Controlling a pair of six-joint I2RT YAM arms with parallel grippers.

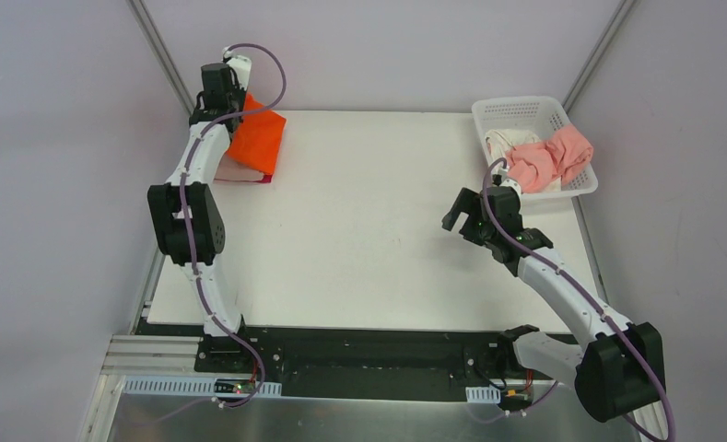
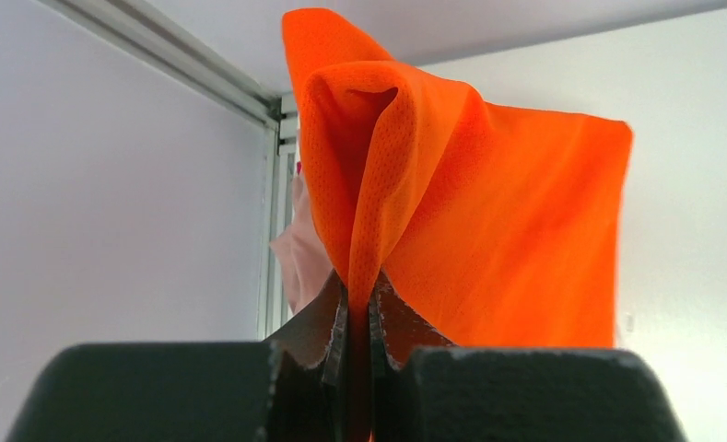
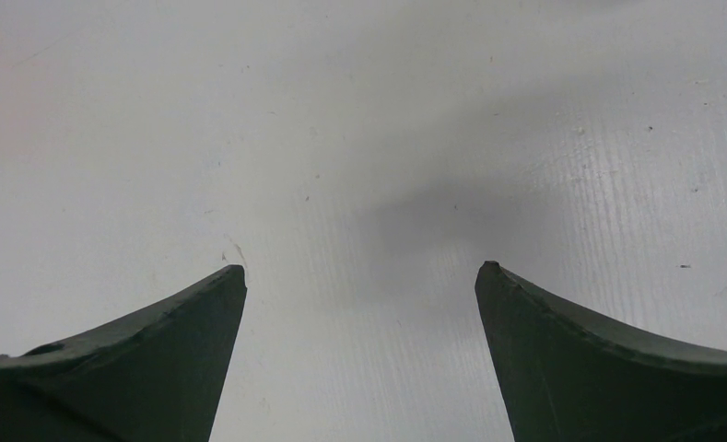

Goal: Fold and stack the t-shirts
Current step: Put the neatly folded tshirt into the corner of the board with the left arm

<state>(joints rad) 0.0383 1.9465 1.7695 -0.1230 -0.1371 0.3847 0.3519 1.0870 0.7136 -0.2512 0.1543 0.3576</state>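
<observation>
Orange t-shirt [image 1: 260, 138] at 10 o'clock on table [image 1: 369, 230], over pink stack [image 1: 238, 172]. Fold clamped in left gripper [image 2: 359, 290], cloth running toward 12 o'clock from fingers. Right gripper [image 3: 359, 276] spread wide, unladen, well apart at 3 o'clock.

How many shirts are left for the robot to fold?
Done: a folded dusty pink t-shirt lies at the table's far left corner, with a crimson edge showing under it. In hand: the left claw is shut on the orange t-shirt, holding it at that pile. Left: a salmon pink t-shirt and a white t-shirt sit crumpled in the basket. The right claw is open over the table, holding nothing.
</observation>
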